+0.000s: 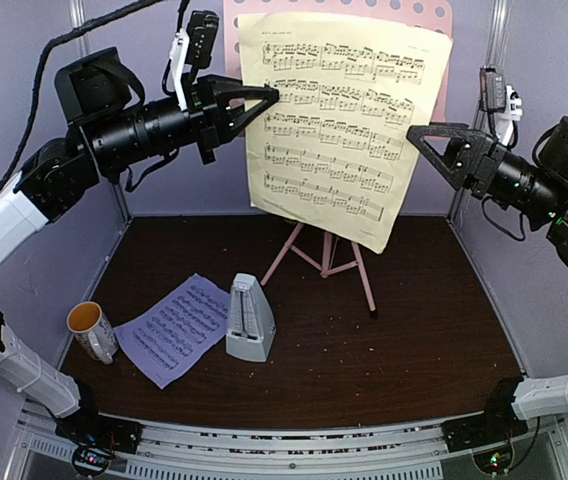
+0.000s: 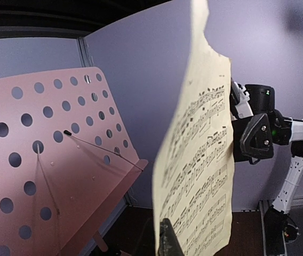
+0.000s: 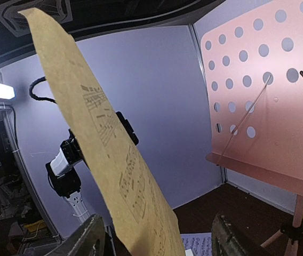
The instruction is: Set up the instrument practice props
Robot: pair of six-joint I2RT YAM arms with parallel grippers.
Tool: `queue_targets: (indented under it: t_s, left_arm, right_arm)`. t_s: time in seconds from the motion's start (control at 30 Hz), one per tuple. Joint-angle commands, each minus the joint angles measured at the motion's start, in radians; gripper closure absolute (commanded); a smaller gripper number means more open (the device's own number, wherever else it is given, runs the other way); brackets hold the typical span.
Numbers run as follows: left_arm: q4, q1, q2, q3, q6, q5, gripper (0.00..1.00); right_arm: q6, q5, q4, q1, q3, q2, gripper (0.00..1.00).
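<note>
Hanging in front of the pink music stand's (image 2: 45, 160) perforated desk, the yellow music sheet (image 1: 339, 120) is pinched at its left edge by the left gripper (image 1: 269, 97), jaws clamped on the paper. The right gripper (image 1: 414, 130) has its jaws apart, astride the sheet's right edge. On the table (image 1: 394, 340) the lavender music sheet (image 1: 174, 328) lies just beside the upright metronome (image 1: 250, 318).

Music stand (image 2: 66, 176) at rear centre of the tabletop (image 1: 404, 350), with the upright music sheet (image 1: 336, 125) just before its desk; nearer and left of centre, from left to right, mug (image 1: 92, 331), flat music sheet (image 1: 174, 328) and metronome (image 1: 250, 320), close together.
</note>
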Motion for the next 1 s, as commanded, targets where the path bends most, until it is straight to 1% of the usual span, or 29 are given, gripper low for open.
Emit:
queue_targets:
  t_s: [0.0, 0.07, 0.1, 0.13, 0.17, 0.23, 0.27, 0.3, 0.4, 0.43, 0.47, 0.53, 0.6, 0.63, 0.73, 0.8, 0.9, 0.97]
  left_arm:
    - [-0.057, 0.012, 0.048, 0.068, -0.087, 0.114, 1.0]
    - [-0.069, 0.016, 0.067, 0.089, -0.099, 0.138, 1.0]
    - [-0.077, 0.019, 0.077, 0.102, -0.104, 0.15, 1.0]
    - [-0.084, 0.02, 0.091, 0.114, -0.111, 0.157, 1.0]
    - [-0.087, 0.022, 0.096, 0.125, -0.121, 0.157, 1.0]
    - [-0.091, 0.027, 0.112, 0.143, -0.132, 0.146, 1.0]
    - [-0.097, 0.028, 0.118, 0.153, -0.133, 0.132, 1.0]
    - [-0.1, 0.028, 0.123, 0.164, -0.134, 0.117, 1.0]
    - [-0.108, 0.031, 0.136, 0.185, -0.135, 0.068, 1.0]
    - [-0.11, 0.031, 0.139, 0.192, -0.133, 0.042, 0.97]
    - [-0.111, 0.032, 0.141, 0.197, -0.129, 0.009, 0.9]
    - [-0.117, 0.032, 0.146, 0.212, -0.117, -0.057, 0.79]
    - [-0.126, 0.032, 0.153, 0.237, -0.097, -0.131, 0.64]
    - [-0.13, 0.032, 0.158, 0.251, -0.086, -0.172, 0.61]
    - [-0.136, 0.033, 0.18, 0.299, -0.044, -0.287, 0.55]
    - [-0.145, 0.034, 0.206, 0.34, -0.011, -0.359, 0.53]
    - [-0.168, 0.038, 0.258, 0.416, 0.027, -0.429, 0.53]
    - [-0.182, 0.045, 0.296, 0.476, 0.044, -0.445, 0.54]
  right_arm:
    - [-0.055, 0.053, -0.004, 0.018, 0.055, 0.022, 0.3]
    - [-0.064, 0.074, 0.001, 0.028, 0.068, 0.034, 0.3]
    - [-0.071, 0.087, -0.003, 0.035, 0.077, 0.044, 0.33]
    - [-0.078, 0.11, -0.006, 0.041, 0.088, 0.051, 0.38]
    - [-0.084, 0.13, -0.008, 0.044, 0.096, 0.058, 0.48]
    - [-0.087, 0.17, -0.001, 0.05, 0.105, 0.063, 0.77]
    - [-0.085, 0.197, 0.009, 0.051, 0.105, 0.062, 0.9]
    - [-0.077, 0.225, 0.02, 0.051, 0.102, 0.059, 1.0]
    - [-0.062, 0.298, 0.031, 0.051, 0.112, 0.055, 1.0]
    - [-0.055, 0.324, 0.032, 0.05, 0.118, 0.055, 1.0]
    - [-0.05, 0.35, 0.033, 0.052, 0.125, 0.056, 1.0]
    - [-0.038, 0.403, 0.028, 0.051, 0.145, 0.063, 1.0]
    - [-0.028, 0.454, 0.01, 0.051, 0.176, 0.077, 1.0]
    - [-0.024, 0.479, -0.003, 0.051, 0.194, 0.084, 1.0]
    - [-0.014, 0.529, -0.035, 0.048, 0.26, 0.121, 1.0]
    - [-0.02, 0.55, -0.068, 0.047, 0.318, 0.152, 1.0]
    - [-0.044, 0.579, -0.109, 0.038, 0.395, 0.202, 1.0]
    - [-0.059, 0.592, -0.139, 0.023, 0.441, 0.228, 1.0]
